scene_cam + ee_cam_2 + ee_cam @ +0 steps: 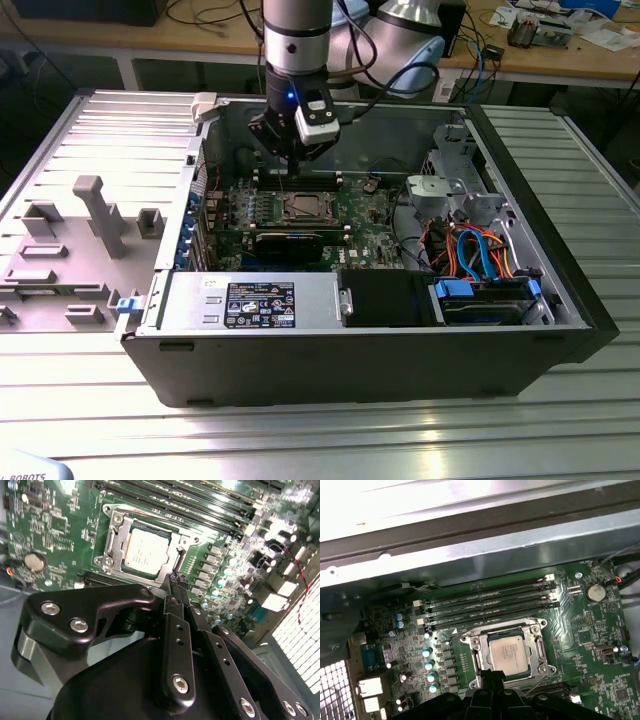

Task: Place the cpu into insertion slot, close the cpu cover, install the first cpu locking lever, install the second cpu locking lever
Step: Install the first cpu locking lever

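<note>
Sitting in insertion slot (pixel 508 652), cpu (pixel 508 651) just beyond closed gripper (pixel 493 674) tips.

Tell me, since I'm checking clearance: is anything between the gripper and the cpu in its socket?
Nothing visible stands between them. In both wrist views the gripper sits at the edge of the insertion slot, fingers together, with the cpu already seated and the cpu cover around it. The memory slots lie beyond the socket.

insertion slot (pixel 509 656) edge behind pincer (pixel 492 676)
</note>
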### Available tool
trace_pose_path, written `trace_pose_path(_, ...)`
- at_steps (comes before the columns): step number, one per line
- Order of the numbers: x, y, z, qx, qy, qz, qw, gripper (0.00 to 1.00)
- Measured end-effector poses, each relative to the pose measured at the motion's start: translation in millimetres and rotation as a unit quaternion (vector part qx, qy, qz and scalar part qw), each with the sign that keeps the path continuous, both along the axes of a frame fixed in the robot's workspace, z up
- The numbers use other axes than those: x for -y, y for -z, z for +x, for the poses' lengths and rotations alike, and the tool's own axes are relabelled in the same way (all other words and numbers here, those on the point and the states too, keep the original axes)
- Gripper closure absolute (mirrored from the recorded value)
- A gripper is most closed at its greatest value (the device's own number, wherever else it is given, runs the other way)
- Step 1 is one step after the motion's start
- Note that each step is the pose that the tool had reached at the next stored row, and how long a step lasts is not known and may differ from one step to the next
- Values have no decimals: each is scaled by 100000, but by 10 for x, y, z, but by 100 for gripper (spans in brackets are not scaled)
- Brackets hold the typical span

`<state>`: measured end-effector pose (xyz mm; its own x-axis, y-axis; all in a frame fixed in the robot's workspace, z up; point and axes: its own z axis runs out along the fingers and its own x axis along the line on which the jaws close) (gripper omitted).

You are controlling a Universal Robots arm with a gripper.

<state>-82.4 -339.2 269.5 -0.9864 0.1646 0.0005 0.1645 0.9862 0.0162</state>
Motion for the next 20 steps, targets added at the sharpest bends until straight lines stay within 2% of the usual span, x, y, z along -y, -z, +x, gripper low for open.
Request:
trace_pose_path(3, 0, 9, 0, 7, -3556, 4, 99937, 89)
trace_pose_path(5, 0, 13, -12, 80, -4538, 9, 99897, 89)
trace_pose_path(9, 3, 14, -86, 232, -4661, -2, 99891, 89)
trace_pose_path(17, 3, 14, -96, 268, -4701, -11, 99889, 89)
trace_pose_path(18, 3, 13, -97, 386, -4689, -22, 99889, 89)
trace_pose_path(20, 3, 15, -109, 1906, -4697, -81, 99871, 89)
